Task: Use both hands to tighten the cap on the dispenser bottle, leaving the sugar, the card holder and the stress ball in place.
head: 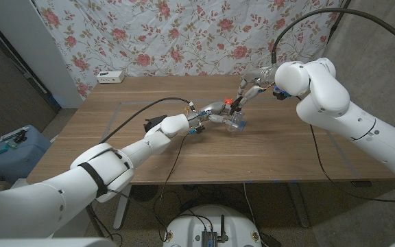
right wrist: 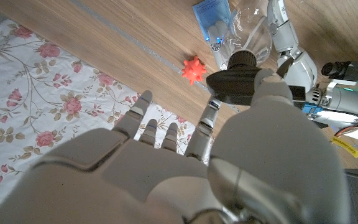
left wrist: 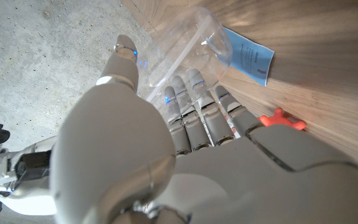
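The clear dispenser bottle (head: 236, 123) stands near the table's middle. My left hand (head: 214, 112) grips its body, with the fingers (left wrist: 194, 99) wrapped round the clear wall (left wrist: 185, 43). My right hand (head: 250, 88) comes down from above and is opening its thumb and a finger at the black cap. The left hand's fingers (right wrist: 284, 31) lie against the bottle (right wrist: 253, 31) in the right wrist view. A red spiky stress ball (head: 228, 101) (right wrist: 193, 68) (left wrist: 283, 119) lies just behind the bottle. Beside the bottle's base a flat blue printed packet (right wrist: 211, 18) (left wrist: 248, 57) lies on the wood.
A white box (head: 110, 77) sits at the table's (head: 149, 158) back left edge. A flowered cloth (head: 184, 34) hangs behind the table. On the floor at the left lies a blue case (head: 9, 147). Cables trail from both arms over the tabletop.
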Motion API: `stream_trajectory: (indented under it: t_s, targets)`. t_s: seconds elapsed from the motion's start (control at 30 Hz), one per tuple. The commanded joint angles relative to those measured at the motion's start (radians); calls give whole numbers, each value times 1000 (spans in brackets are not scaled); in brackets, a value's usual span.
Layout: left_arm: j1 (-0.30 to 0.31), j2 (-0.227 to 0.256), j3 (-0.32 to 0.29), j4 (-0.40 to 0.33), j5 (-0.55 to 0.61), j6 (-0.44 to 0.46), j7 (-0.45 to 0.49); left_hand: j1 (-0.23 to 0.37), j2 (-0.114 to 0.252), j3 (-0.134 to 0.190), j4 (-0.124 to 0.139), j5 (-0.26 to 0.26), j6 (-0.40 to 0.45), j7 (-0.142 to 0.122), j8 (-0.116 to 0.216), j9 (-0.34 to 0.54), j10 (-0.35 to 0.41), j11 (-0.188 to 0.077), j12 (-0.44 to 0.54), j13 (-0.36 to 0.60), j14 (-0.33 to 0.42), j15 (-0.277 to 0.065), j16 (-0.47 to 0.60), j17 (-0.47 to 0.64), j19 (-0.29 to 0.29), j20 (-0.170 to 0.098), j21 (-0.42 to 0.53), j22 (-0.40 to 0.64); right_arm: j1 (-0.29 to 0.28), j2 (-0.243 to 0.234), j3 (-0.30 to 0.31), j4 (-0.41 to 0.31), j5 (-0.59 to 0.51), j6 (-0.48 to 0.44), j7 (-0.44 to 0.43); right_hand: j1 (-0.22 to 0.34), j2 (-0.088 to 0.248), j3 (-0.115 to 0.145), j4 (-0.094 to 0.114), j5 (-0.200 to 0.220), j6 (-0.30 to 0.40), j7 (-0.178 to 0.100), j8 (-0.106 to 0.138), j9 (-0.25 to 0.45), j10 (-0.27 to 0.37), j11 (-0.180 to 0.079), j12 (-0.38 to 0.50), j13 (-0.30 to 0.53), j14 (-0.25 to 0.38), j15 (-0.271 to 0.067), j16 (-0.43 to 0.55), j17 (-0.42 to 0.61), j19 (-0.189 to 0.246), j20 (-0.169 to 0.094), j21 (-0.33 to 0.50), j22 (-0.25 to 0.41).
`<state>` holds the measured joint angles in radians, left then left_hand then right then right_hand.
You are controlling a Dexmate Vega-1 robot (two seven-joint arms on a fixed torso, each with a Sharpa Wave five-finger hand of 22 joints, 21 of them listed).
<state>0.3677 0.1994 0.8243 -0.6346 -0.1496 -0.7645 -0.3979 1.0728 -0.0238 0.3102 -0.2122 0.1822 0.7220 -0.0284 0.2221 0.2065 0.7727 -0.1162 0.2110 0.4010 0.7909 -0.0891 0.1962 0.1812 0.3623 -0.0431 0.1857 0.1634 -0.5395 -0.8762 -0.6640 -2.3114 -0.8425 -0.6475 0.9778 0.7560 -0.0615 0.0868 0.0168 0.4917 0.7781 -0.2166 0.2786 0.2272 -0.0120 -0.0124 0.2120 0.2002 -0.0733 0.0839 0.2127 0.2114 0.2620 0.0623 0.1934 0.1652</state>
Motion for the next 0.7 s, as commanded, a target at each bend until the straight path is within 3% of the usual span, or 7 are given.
stream_trajectory:
  t_s: [0.03,0.47,0.7]
  targets:
    - [11,12,-1,-30,5,15,11,-63,102,68,60,0,105,-30,5,4,9,-3,6,5,5,-73,6,5,1,-76,0,3,18,1,-28,-3,7,-53,16,-30,4,-4,17,-8,11,0,0,-1,13,3,8,1,12,6,10,6,14,-5,5,4]
    - [7,4,0,-11,6,5,15,-61,103,70,59,0,105,-29,5,4,10,-2,6,6,7,-74,6,4,1,-75,0,3,18,8,-70,-24,-59,-113,27,-100,2,-37,51,-29,73,2,6,-17,70,20,19,0,42,-8,20,8,46,-26,7,3]
    - [17,13,-1,-34,7,14,21,-61,102,70,58,0,106,-32,6,4,10,-3,6,6,6,-73,6,4,1,-75,0,3,-6,15,-68,-40,-88,-130,7,-132,4,-53,67,-41,123,24,14,-26,111,23,26,0,75,-25,31,9,76,-34,11,3]
